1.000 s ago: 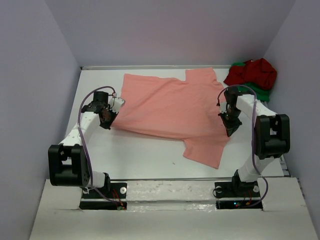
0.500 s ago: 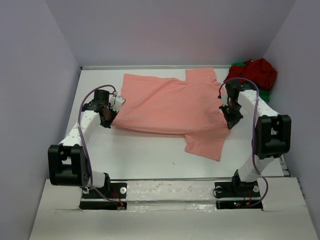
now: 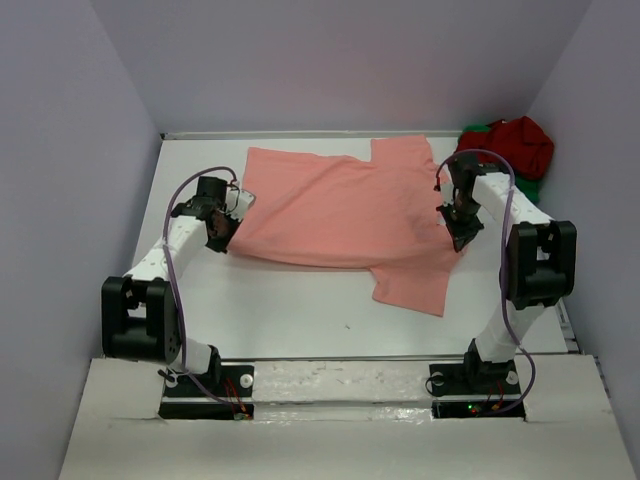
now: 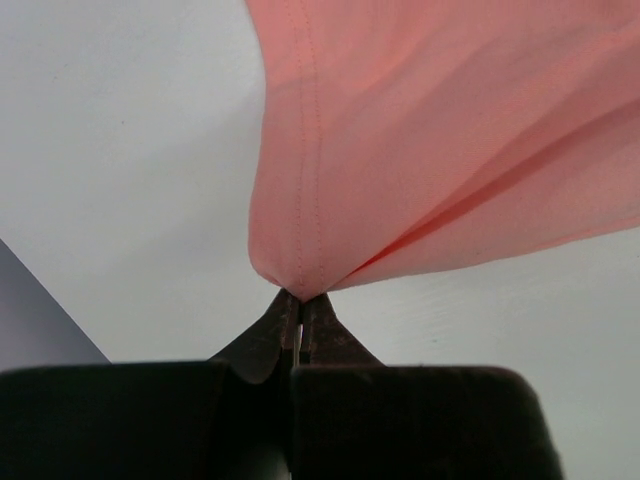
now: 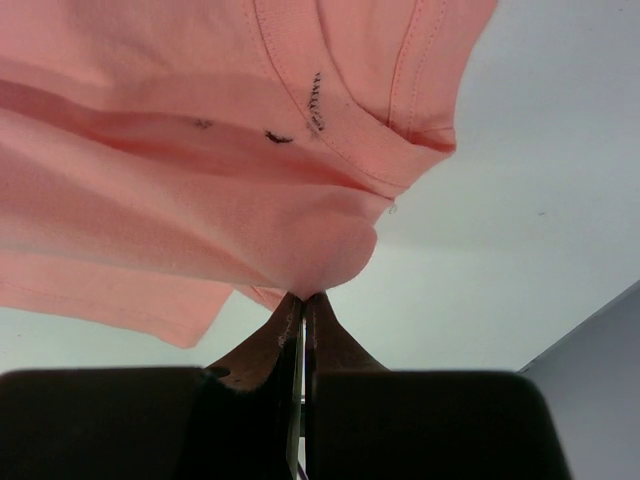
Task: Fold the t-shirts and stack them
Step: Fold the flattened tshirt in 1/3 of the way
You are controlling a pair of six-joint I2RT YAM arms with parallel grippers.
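A salmon-pink t-shirt (image 3: 340, 215) lies spread across the middle of the white table. My left gripper (image 3: 222, 237) is shut on its near left corner, the hem bunched at the tips (image 4: 298, 296). My right gripper (image 3: 460, 238) is shut on the shirt's right edge near the collar seam, cloth pinched at the tips (image 5: 303, 295). A sleeve (image 3: 415, 290) hangs toward the front. A dark red t-shirt (image 3: 510, 145) sits crumpled on a bright green t-shirt (image 3: 528, 186) in the back right corner.
Purple walls close in the table (image 3: 290, 305) on the left, back and right. Both arm bases (image 3: 205, 385) stand on the near ledge.
My right gripper has moved a little toward the back of the table, dragging the pink shirt's near edge with it. The front sleeve has slid back a little.
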